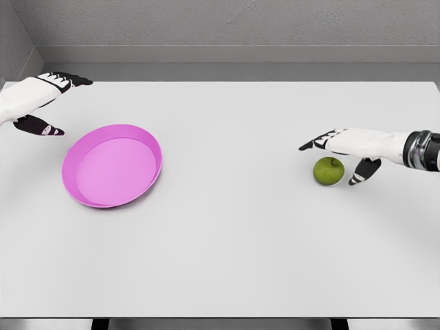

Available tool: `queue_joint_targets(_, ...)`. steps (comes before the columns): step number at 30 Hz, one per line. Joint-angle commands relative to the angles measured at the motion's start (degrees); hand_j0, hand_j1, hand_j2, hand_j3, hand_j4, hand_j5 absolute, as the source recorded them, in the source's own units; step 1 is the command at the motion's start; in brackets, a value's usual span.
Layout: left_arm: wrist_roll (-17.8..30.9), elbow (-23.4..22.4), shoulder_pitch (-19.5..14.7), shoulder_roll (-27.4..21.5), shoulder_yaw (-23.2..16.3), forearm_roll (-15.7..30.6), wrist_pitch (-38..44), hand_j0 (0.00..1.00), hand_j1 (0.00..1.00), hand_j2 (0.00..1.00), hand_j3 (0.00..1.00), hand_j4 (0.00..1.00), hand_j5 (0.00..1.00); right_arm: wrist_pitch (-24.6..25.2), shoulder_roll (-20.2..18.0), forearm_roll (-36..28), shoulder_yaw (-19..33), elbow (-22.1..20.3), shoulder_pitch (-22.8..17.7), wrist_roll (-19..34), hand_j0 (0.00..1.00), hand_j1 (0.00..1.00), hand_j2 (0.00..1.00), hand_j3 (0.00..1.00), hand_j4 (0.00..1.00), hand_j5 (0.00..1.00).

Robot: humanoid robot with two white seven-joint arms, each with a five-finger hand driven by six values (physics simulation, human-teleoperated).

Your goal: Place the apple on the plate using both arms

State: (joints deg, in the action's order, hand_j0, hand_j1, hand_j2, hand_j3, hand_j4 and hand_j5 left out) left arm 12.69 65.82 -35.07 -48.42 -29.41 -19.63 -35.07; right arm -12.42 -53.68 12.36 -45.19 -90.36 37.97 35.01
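A: What is in the round pink shallow plate (112, 166)?

B: Nothing that I can see. Its smooth inner floor shows bare from rim to rim. It sits on the flat white table (227, 254), left of the middle, with the near rim lower in the picture than the far one.

A: And the small round green apple (328, 170)?

B: It rests on the table at the right, well apart from the plate, stem up. It lies in no container.

A: How does the right hand (347, 148) stand?

B: It comes in from the right edge, white with dark fingertips, spread wide and holding nothing. The fingers reach out above the apple and the thumb hangs down just beside its right side. Whether any of it touches the fruit I cannot tell.

A: The left hand (34, 100)?

B: At the upper left, near the table's left edge and just beyond the plate's far left rim. It too is spread, with the thumb below the fingers, and grips nothing.

A: Room to move?

B: A broad bare stretch of tabletop lies between plate and apple, and more toward the near edge. The far edge meets a grey wall (234, 27).
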Motion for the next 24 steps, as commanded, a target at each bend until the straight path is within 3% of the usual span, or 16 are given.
queue_joint_targets(1, -0.03, 0.01, 0.0, -0.09, 0.05, 0.38, 0.07, 1.0, 1.0, 1.0, 1.0, 1.0, 1.0, 0.11, -0.03, -0.15, -0.6, 0.54, 0.0, -0.01, 1.0, 1.0, 1.0, 1.0, 1.0, 1.0)
queue_joint_targets(13, 0.06, 0.01, 0.0, -0.09, 0.05, 0.38, 0.07, 1.0, 1.0, 1.0, 1.0, 1.0, 1.0, 1.96, 1.03, -0.15, -2.79, 2.3, 0.0, -0.01, 1.0, 1.0, 1.0, 1.0, 1.0, 1.0)
queue_joint_targets(18, -0.03, -0.08, 0.0, 0.08, 0.14, 0.47, 0.07, 1.0, 1.0, 1.0, 1.0, 1.0, 1.0, 1.87, 1.03, -0.15, -3.41, 2.21, 0.0, -0.01, 0.66, 0.66, 0.66, 0.66, 0.66, 0.66)
queue_joint_targets(24, -0.03, -0.08, 0.09, -0.01, 0.14, 0.38, 0.07, 1.0, 1.0, 1.0, 1.0, 1.0, 1.0, 1.87, 1.03, -0.15, -4.2, 2.21, 0.0, -0.01, 0.6, 0.6, 0.6, 0.6, 0.6, 0.6)
